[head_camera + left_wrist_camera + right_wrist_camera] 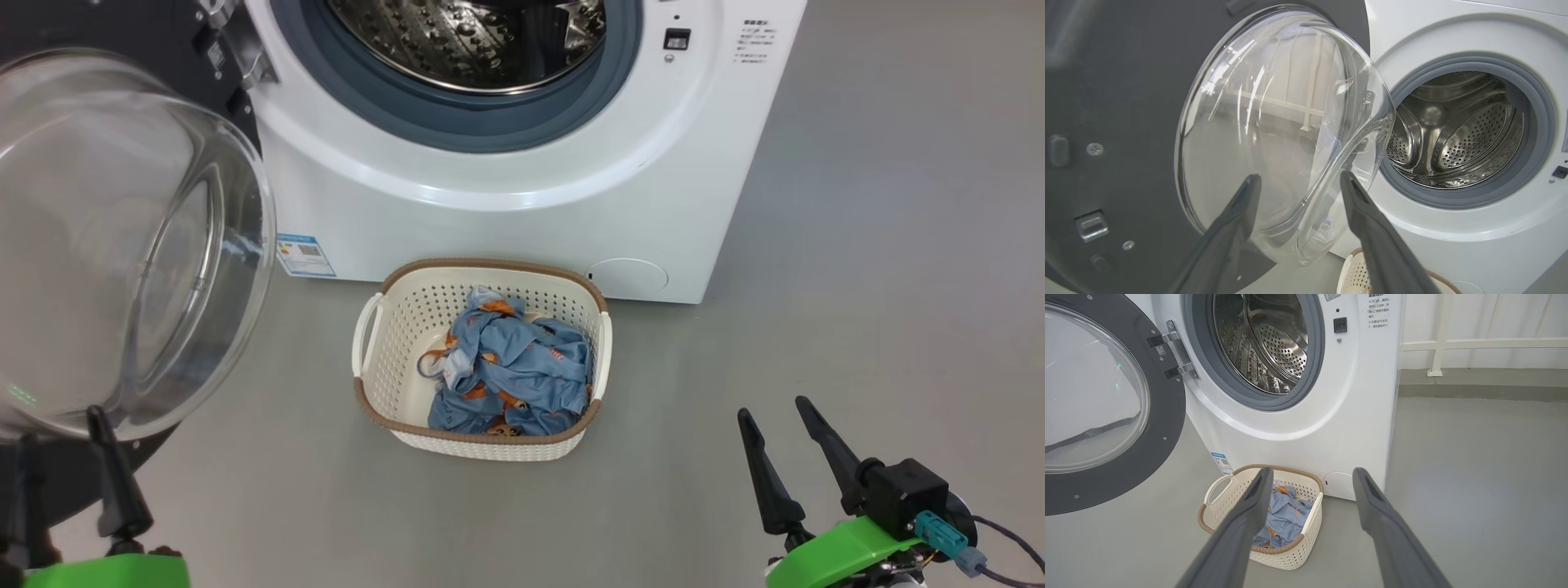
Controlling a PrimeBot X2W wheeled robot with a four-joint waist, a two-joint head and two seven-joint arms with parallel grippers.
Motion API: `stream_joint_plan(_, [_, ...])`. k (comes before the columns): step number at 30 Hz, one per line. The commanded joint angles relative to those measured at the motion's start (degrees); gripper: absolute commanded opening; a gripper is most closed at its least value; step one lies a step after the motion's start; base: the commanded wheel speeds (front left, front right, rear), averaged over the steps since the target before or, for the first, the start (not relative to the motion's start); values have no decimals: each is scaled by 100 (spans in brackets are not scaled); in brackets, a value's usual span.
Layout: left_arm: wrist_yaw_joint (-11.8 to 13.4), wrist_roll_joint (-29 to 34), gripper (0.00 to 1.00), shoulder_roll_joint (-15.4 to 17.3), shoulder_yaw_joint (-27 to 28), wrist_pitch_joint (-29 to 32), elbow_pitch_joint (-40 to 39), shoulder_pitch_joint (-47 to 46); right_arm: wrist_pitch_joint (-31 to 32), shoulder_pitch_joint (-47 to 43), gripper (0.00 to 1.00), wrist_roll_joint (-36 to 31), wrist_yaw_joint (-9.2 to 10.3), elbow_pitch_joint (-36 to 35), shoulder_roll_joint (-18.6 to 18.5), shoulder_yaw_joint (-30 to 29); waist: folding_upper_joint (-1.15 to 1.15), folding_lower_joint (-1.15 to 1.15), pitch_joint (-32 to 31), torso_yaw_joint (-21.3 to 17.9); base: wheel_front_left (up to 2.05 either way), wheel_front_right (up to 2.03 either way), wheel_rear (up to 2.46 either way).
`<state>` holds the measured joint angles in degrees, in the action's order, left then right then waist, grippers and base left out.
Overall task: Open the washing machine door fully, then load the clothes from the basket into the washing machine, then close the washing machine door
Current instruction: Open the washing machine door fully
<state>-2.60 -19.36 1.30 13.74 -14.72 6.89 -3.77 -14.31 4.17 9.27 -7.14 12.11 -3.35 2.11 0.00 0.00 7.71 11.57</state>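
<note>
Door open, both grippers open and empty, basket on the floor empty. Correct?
No: the basket is not empty; the clothes lie in it, as the head view shows. The washing machine door is open, and the left gripper and right gripper are open and empty.

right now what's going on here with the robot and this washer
A two-armed robot is doing laundry. The washing machine door stands swung open to the left of the washing machine. The left gripper is open close to the door, holding nothing. The right gripper hovers open over the floor, right of the basket. The clothes lie heaped in the basket, so loading has not begun.
</note>
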Motion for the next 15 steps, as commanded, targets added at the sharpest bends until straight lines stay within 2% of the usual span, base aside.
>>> stream_joint_plan(1, [58,41,100,158,54,-28,-220,7,-69,-36,100,32,-35,-154,24,146,0,0,-36,-78,0,0,0])
stream_joint_plan(15, [-5,489,100,158,-709,-28,-427,493,-69,-153,100,-63,-35,-394,41,146,0,0,-266,-702,0,0,0])
